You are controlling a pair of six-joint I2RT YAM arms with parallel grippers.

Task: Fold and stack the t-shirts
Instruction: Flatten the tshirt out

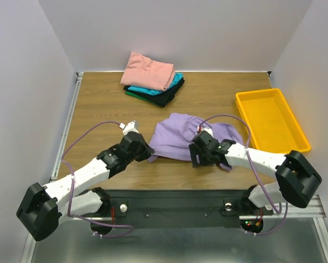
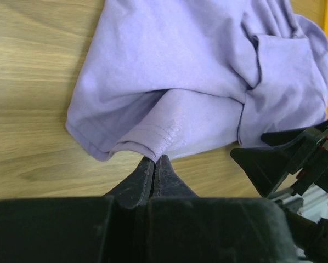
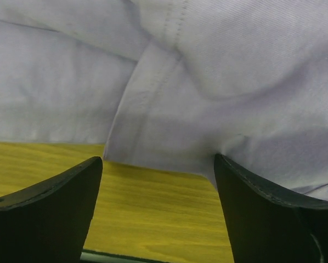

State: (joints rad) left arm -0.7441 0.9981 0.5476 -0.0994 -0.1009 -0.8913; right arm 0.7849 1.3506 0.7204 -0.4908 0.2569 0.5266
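Top external view: a wooden table (image 1: 98,104) is shown with both arms reaching inward from the lower edge. At left of centre, the left gripper (image 1: 148,154) is set against the lower left edge of a crumpled light purple short-sleeved cloth t-shirt (image 1: 177,137), which lies at the middle of the frame. A stack of folded shirts is located at upper centre, just behind the purple one: a salmon-pink cloth shirt (image 1: 148,70) on top, then a teal one (image 1: 174,84), a black one (image 1: 163,97) and a green one (image 1: 134,93). The right gripper (image 1: 197,160) is positioned at the lower right part of the purple cloth. A yellow rectangular plastic tray (image 1: 245,118) is placed at the right.

Left wrist view: the fingers (image 2: 167,175) are pressed together, with their tips at a stitched hem fold. Whether cloth is caught between them cannot be told.

Right wrist view: the fingers (image 3: 54,203) are spread wide above bare wood, with the purple hem lying between their tips.
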